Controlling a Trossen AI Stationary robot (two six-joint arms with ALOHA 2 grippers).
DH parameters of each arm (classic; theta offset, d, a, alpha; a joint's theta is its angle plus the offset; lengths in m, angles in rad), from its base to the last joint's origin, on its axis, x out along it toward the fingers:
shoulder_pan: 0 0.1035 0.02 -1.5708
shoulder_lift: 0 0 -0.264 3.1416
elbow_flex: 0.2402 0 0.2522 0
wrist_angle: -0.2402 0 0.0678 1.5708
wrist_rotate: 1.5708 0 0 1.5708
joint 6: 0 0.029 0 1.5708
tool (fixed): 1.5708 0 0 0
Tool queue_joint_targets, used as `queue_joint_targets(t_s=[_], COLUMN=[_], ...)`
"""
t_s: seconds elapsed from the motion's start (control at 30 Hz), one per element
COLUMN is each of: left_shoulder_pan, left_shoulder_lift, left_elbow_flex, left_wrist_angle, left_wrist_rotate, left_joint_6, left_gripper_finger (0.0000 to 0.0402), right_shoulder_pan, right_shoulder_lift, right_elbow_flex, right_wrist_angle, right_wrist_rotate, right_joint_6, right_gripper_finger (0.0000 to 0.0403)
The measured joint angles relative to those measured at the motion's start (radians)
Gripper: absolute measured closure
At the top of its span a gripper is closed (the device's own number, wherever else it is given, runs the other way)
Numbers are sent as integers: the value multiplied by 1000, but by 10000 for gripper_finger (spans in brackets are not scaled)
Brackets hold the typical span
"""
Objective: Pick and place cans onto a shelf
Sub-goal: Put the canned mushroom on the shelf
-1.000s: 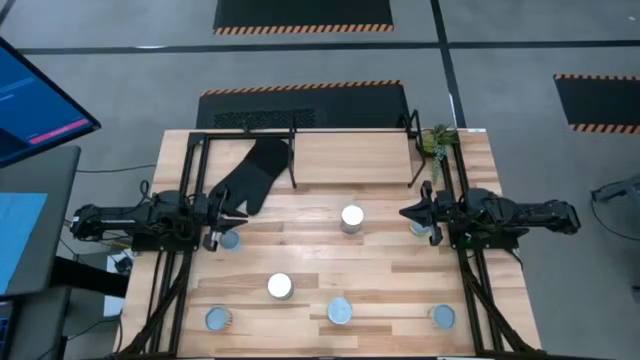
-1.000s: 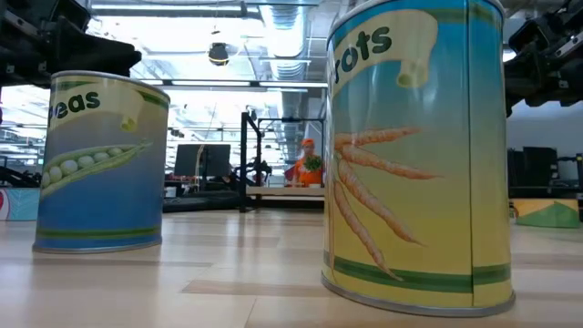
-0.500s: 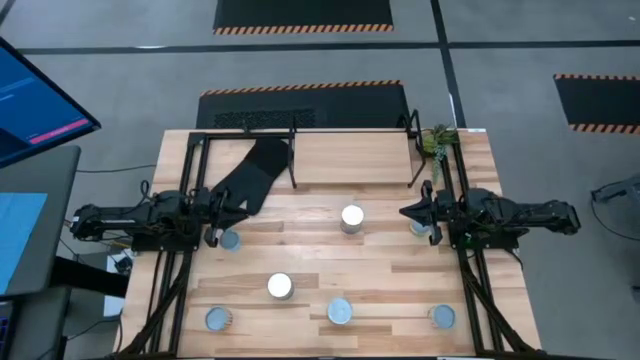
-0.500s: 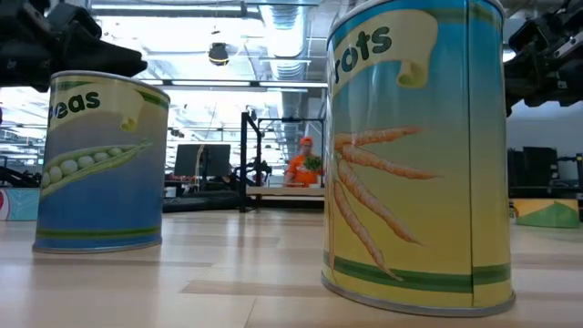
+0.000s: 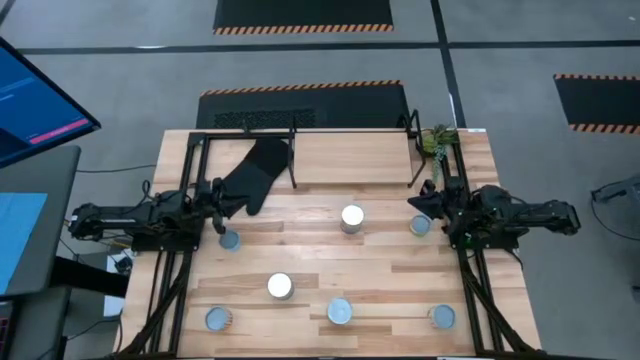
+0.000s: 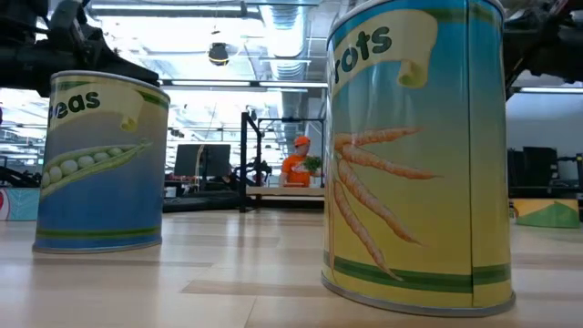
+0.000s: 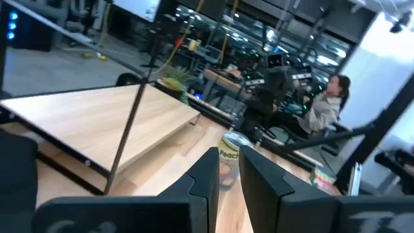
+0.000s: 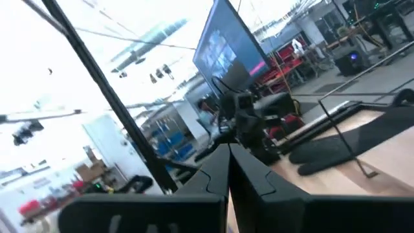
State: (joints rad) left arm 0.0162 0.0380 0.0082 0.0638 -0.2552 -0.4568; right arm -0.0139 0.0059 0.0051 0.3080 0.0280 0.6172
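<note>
A pale plank table (image 5: pixel 330 262) stands on a grey concrete floor (image 5: pixel 130 90) marked with black mats edged in orange-and-black hazard stripes; a blue-lit monitor (image 5: pixel 35 95) sits off the left arm's side. At the table's far edge is the shelf (image 5: pixel 350 157), a smooth light wooden board on thin black metal legs, bare of cans. A limp black oven mitt (image 5: pixel 250 178) lies just ahead of the left gripper (image 5: pixel 218 197), whose fingers are nearly closed with only a thin slit between them, holding nothing. One can (image 5: pixel 229 240) sits just beside it, toward the near edge. The right gripper (image 5: pixel 420 200), fingers pressed together and empty, hovers close to another can (image 5: pixel 420 226), with a small green plant (image 5: pixel 436 139) beyond it at the shelf's corner. Five more short round metal cans are spread between and nearer than the arms, one white-topped (image 5: pixel 352 216) midway. At table height, a glossy carrot label (image 6: pixel 414 155) and a pea label (image 6: pixel 102 164) fill the view; a person in orange (image 6: pixel 295 164) shows far behind.
</note>
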Motion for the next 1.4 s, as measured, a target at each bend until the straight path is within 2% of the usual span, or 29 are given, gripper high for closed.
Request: queue_joint_targets(t_s=[0.17, 0.3, 0.4, 0.47, 0.6, 0.77, 0.93, 1.07, 1.17, 1.4], left_shoulder_pan=[0, 0, 0, 0, 0, 0, 0, 0, 0, 0], left_shoulder_lift=[3, 3, 3, 3, 3, 3, 3, 3, 3, 3], left_elbow_flex=[0, 0, 0, 0, 0, 0, 0, 0, 0, 0], left_wrist_angle=[40, 116, 157, 160, 146, 122, 100, 99, 99, 97], left_wrist_rotate=[-50, -64, -65, -66, -67, -67, -72, -72, -73, -74], left_joint_6=[-130, -201, -179, -148, -138, -139, -140, -139, -135, -132], left_gripper_finger=[352, 352, 352, 352, 352, 352, 352, 352, 352, 352], right_shoulder_pan=[0, 0, 0, 1, 1, -1, -1, -2, -3, -44], right_shoulder_lift=[0, 1, 40, 87, 246, 450, 682, 831, 910, 991], right_elbow_flex=[0, 11, 64, 120, 277, 602, 894, 1013, 1006, 918], right_wrist_angle=[117, 303, 322, 268, -92, -689, -1162, -1540, -1658, -1649], right_wrist_rotate=[38, 58, 60, 58, 54, 89, 105, 105, 105, 60], right_joint_6=[23, -105, -206, -222, -137, -86, -109, -117, -110, -96], right_gripper_finger=[369, 369, 369, 369, 369, 374, 391, 390, 376, 345])
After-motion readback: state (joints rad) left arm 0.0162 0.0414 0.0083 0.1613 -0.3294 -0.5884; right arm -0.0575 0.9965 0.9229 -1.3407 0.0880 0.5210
